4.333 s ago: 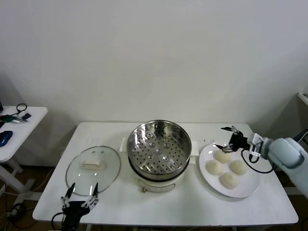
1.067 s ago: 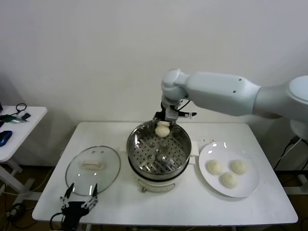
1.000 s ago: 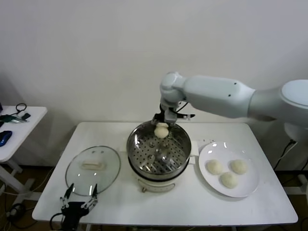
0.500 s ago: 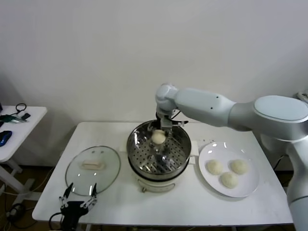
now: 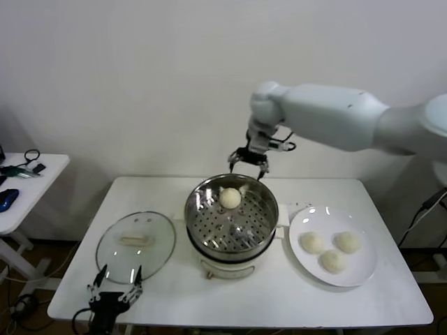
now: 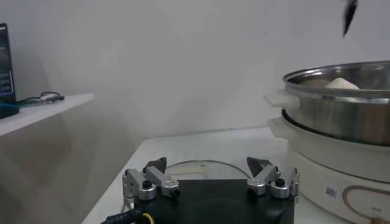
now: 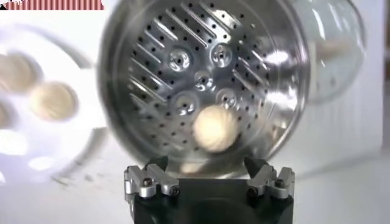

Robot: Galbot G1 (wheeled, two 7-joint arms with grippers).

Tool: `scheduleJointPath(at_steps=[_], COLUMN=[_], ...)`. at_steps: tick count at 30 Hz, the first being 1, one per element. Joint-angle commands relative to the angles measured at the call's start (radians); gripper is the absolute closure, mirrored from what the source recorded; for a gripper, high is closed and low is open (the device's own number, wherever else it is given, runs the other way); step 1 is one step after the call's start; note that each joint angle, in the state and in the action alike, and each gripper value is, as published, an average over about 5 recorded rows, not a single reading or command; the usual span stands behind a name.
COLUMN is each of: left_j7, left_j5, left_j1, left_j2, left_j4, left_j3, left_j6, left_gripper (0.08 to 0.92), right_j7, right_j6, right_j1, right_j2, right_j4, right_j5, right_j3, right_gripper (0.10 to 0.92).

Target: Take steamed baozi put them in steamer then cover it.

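**Desk:** What does the head view show at centre frame?

**Photographer:** The steamer (image 5: 231, 222), a shiny steel pot with a perforated tray on a white base, stands mid-table. One steamed baozi (image 5: 230, 198) lies on the tray toward the pot's far wall. The right gripper (image 5: 250, 162) hangs just above the far rim, upper centre of the frame, fingers spread and grasping nothing, apart from the bun below.

**Desk:** And the other buns?

**Photographer:** Three more sit clustered on a white plate (image 5: 357, 274) at right of the frame, just beside the steamer. In the right wrist view the lone bun (image 7: 214, 128) rests on the holed tray, with the released fingertips (image 7: 144, 180) at the lower edge and the plate's buns blurred at the upper left.

**Desk:** The cover?

**Photographer:** The glass cover (image 5: 135, 245) lies flat on the white table (image 5: 279, 296) at lower left, cream handle up, beside the steamer and not on it.

**Desk:** The left arm?

**Photographer:** The left gripper (image 5: 114, 289) is parked at the bottom left of the frame, at the table's near edge just below the cover, fingers open and empty. Its wrist view shows its fingertips (image 6: 146, 178) apart, the lid behind them, and the steamer (image 6: 341, 115) at right with the bun's top peeking over the rim.
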Motion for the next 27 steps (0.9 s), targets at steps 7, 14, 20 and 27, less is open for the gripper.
scheduleJointPath(at_steps=[7,14,20,27], left_j7=[0.000,-0.003,-0.005,-0.009], left_j5=[0.001,-0.001,0.003,0.009], left_j1=[-0.010,-0.007,-0.001,0.008], left_j2=[0.005,0.002,-0.002,-0.006], left_j4=[0.001,0.003,0.000,0.000], left_j3=[-0.006,-0.007,-0.009,-0.008], left_j6=[0.004,0.001,-0.002,-0.007], left_gripper=[0.177,0.177,0.177,0.177], right_j7=[0.132,0.197,0.251,0.260], right_j6=[-0.718,-0.770,-0.795,-0.781], right_j1=[-0.027,-0.233,-0.427,-0.543], right_j2=[-0.447,-0.451,-0.425,-0.371], right_j4=[0.370,0.312,0.211,0.106], right_j5=[0.289,0.204,0.148,0.084], right_j3=[-0.234,-0.120,0.047,0.167], right_gripper=[0.203,0.203,0.203,0.203])
